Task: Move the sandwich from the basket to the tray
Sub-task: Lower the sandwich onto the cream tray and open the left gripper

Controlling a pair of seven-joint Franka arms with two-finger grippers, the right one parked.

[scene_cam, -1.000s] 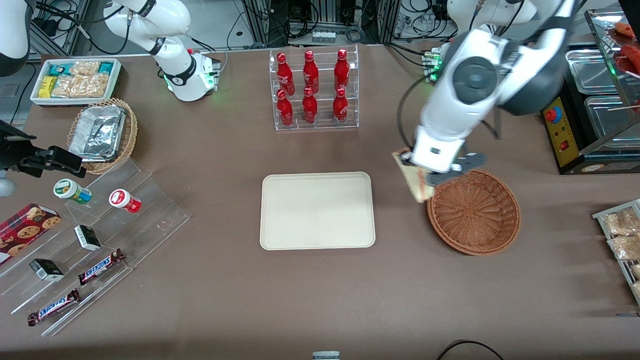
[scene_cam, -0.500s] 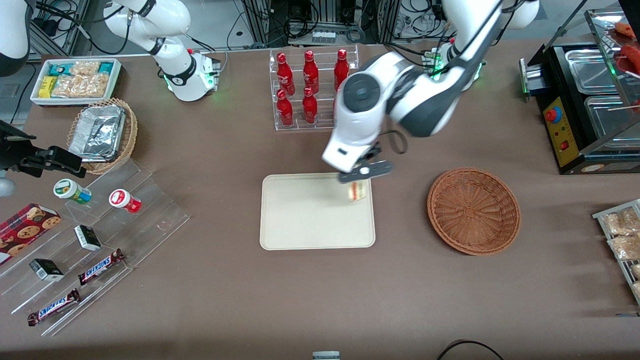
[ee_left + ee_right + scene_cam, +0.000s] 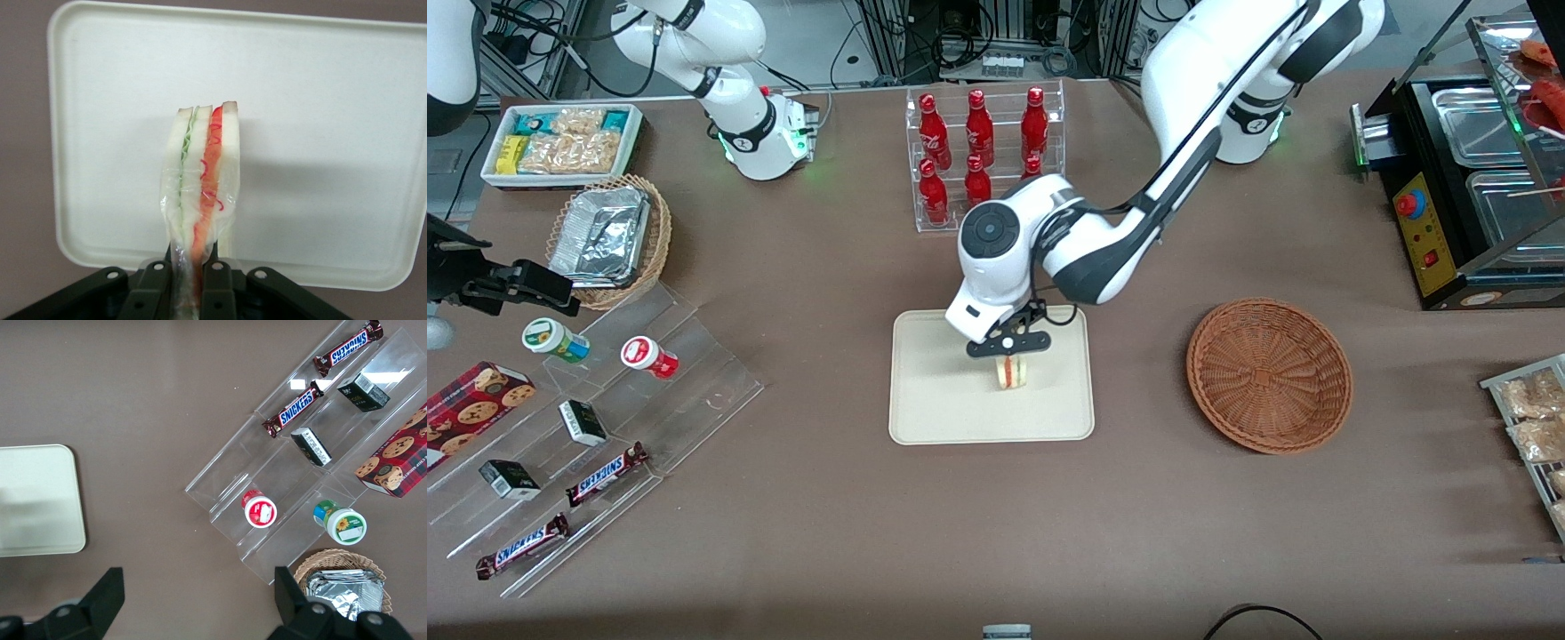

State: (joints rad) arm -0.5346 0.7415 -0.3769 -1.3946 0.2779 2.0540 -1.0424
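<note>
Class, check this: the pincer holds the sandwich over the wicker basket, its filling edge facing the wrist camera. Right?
Not quite. The pincer holds the sandwich over the tray, not the basket, as the front view shows. The filling edge does face the wrist camera.

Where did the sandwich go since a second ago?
The gripper carried the sandwich away from the basket, toward the parked arm's end, and now holds it over the middle of the tray. It is still pinched between the fingers, not let go. The basket, tray and bottle rack stayed put.
</note>
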